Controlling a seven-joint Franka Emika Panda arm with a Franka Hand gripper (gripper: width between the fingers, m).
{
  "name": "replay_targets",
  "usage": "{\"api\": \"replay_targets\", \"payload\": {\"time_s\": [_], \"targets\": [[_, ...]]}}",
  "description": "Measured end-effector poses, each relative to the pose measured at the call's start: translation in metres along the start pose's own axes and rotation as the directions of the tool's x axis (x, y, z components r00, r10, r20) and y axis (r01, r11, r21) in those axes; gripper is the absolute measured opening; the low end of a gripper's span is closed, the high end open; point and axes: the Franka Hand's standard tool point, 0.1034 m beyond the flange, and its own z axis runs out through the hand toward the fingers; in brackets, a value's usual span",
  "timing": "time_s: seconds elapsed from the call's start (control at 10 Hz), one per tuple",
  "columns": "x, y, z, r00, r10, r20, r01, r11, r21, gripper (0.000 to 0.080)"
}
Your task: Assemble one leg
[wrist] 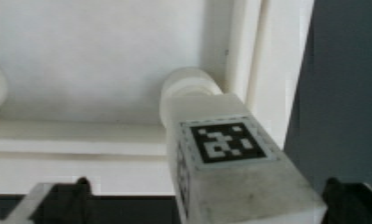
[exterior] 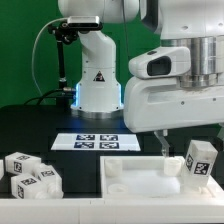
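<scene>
reads as the insertion step of the one-leg job. on the black table [exterior: 25,135], work centred on a corner of the large white tray-like panel [exterior: 135,185], lying flat toward the exterior view's right. behind that, the marker board [exterior: 98,142], fixed and not in play. at the exterior view's left, a bunch of tagged white blocks [exterior: 30,176], probably spare legs, well apart from the panel. over the panel corner, gripper [wrist: 204,205] pointing down with the leg [exterior: 200,160] between the fingertips [wrist: 55,203]. looks spread rather than clamped, going by the dark gap beside one fingertip in the wrist view; can't confirm contact on the other side. leg itself: small white block, taller than wide, tilted off vertical in the exterior view, far end rounded and down by the panel's raised rim. can't tell whether seated in a hole or just resting there. black-and-white square tag [wrist: 227,141] on the face toward the wrist camera, more tags on the faces seen from outside. next move, as a guess: square the leg upright over the corner hole, pinch it, then press and twist until snug. main risks: cross-starting while tilted, or nudging the panel. smooth plastic, so probably slippery under a light pinch.
</scene>
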Motion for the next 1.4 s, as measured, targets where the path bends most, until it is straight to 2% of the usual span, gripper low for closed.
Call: {"api": "replay_targets", "payload": {"time_s": [0.1, 0.2, 0.3, 0.5, 0.6, 0.7, 1.0, 1.3, 1.4], "targets": [[-0.0001, -0.0004, 0.0001, 0.996, 0.084, 0.000, -0.084, 0.996, 0.001, 0.0501], [-0.0001, -0.0005, 0.0001, 0.987, 0.160, 0.000, -0.160, 0.987, 0.001, 0.0328], [-0.0001, -0.0007, 0.0002, 0.972, 0.233, 0.001, -0.233, 0.972, 0.001, 0.0285], [-0.0002, -0.0009, 0.0002, 0.943, 0.333, 0.001, -0.333, 0.943, 0.002, 0.0285], [-0.0001, -0.0015, 0.0003, 0.911, 0.413, -0.001, -0.413, 0.911, 0.002, 0.0285], [0.0000, -0.0018, 0.0014, 0.849, 0.527, -0.032, -0.527, 0.850, 0.013, 0.0285], [-0.0019, 0.0008, 0.0018, 0.569, 0.822, -0.029, -0.820, 0.570, 0.050, 0.0285], [-0.0057, 0.0005, 0.0023, 0.191, 0.981, 0.034, -0.977, 0.187, 0.103, 0.0285], [-0.0063, -0.0037, 0.0025, 0.113, 0.993, 0.041, -0.989, 0.108, 0.099, 0.0285]]}}
